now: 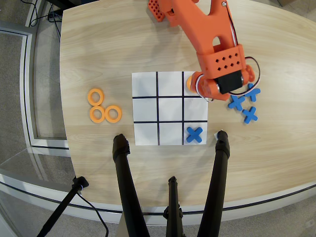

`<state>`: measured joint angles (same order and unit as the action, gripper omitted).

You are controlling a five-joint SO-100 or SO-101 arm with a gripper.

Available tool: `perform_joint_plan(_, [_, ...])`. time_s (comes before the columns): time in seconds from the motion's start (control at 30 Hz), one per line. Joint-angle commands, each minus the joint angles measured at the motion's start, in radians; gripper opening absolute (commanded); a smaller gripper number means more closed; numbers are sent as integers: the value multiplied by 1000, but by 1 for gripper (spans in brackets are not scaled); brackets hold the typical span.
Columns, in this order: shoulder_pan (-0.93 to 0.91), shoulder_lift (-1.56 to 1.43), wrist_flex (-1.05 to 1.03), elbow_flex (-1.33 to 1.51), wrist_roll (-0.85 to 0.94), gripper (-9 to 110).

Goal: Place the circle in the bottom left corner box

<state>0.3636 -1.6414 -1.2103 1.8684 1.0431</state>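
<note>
The white 3x3 board (145,86) lies in the middle of the wooden table. Three orange rings (106,114) lie in a cluster left of it. The orange arm reaches down from the top edge, and its gripper (193,85) hangs over the board's top right cell (188,95) in this view. A rounded, lighter orange piece (189,82) peeks out at the wrist's left side; it looks like a fourth ring. The fingers are hidden under the wrist, so I cannot tell whether they grip it. A blue cross (195,134) lies in the bottom right cell.
Three blue crosses (250,115) are visible right of the board, partly under the arm's cables. Black tripod legs (123,182) rise from the near table edge, two ending close to the board's lower corners. An orange base part (157,10) sits at the top.
</note>
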Motion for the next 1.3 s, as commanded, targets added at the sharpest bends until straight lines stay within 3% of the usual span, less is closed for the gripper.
perform_joint_plan(0.0, [14,-127,-141,-124,12,13])
perform_joint_plan(0.13, [8,-394,-227,-63,55,13])
perform_joint_plan(0.3, [-48,-936,-221,416,247,13])
perform_joint_plan(0.53, [-210,-1456,101,1117,462,13])
perform_joint_plan(0.63, [-258,-1572,124,1273,494,13])
perform_joint_plan(0.77, [-310,-1658,57,1333,506,11])
perform_joint_plan(0.87, [-322,-1704,-14,1335,502,0])
perform_joint_plan(1.07, [-393,-1717,-97,1335,492,0])
perform_joint_plan(1.27, [-598,-1715,-94,1335,492,0])
